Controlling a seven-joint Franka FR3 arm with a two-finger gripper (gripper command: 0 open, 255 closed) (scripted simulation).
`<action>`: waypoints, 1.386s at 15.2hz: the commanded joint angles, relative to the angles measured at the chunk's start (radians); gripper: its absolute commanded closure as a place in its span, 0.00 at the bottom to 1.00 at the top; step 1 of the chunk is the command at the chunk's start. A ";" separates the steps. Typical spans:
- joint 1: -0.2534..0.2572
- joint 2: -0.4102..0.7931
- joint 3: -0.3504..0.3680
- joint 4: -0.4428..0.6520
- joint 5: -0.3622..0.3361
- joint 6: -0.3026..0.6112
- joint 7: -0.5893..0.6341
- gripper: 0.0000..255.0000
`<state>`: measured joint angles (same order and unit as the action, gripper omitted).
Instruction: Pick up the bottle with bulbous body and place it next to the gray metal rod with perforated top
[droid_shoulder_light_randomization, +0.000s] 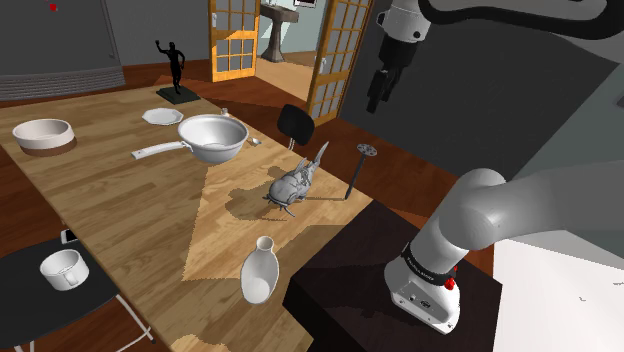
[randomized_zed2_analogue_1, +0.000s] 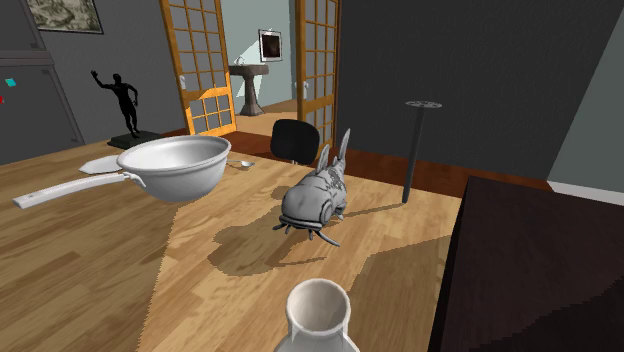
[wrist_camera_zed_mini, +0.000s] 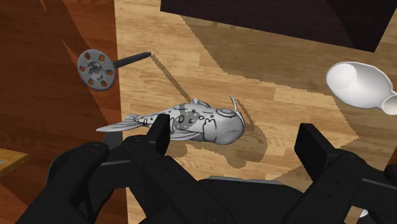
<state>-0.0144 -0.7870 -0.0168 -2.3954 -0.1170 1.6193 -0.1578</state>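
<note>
The white bottle (droid_shoulder_light_randomization: 258, 272) with a bulbous body and narrow neck stands upright near the table's front edge, close to the dark stand (droid_shoulder_light_randomization: 380, 270). Its open mouth (randomized_zed2_analogue_1: 318, 310) sits low in the second exterior view, and the wrist view shows the bottle (wrist_camera_zed_mini: 359, 86) off to one side of the fingers. The grey rod (droid_shoulder_light_randomization: 357, 170) with a perforated disc top stands by the table's far edge, also seen as rod (randomized_zed2_analogue_1: 415, 145) and disc (wrist_camera_zed_mini: 95, 68). My black gripper (droid_shoulder_light_randomization: 376, 98) hangs high above the table, open and holding nothing (wrist_camera_zed_mini: 236, 143).
A grey fish figure (droid_shoulder_light_randomization: 292, 185) lies between bottle and rod, right under the gripper (wrist_camera_zed_mini: 191, 122). A white pan (droid_shoulder_light_randomization: 212, 138), bowl (droid_shoulder_light_randomization: 42, 133), plate (droid_shoulder_light_randomization: 162, 116), black statuette (droid_shoulder_light_randomization: 176, 68) and a black object (droid_shoulder_light_randomization: 293, 122) stand farther back. A cup (droid_shoulder_light_randomization: 62, 268) rests on a dark seat.
</note>
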 joint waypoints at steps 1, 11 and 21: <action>0.000 0.000 0.000 0.000 0.000 0.000 0.000 0.00; 0.079 0.055 0.140 -0.198 0.123 0.227 0.176 0.00; 0.160 0.267 0.301 -0.277 0.234 0.508 0.350 0.00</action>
<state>0.1403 -0.5525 0.2683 -2.6685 0.1091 2.0907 0.1751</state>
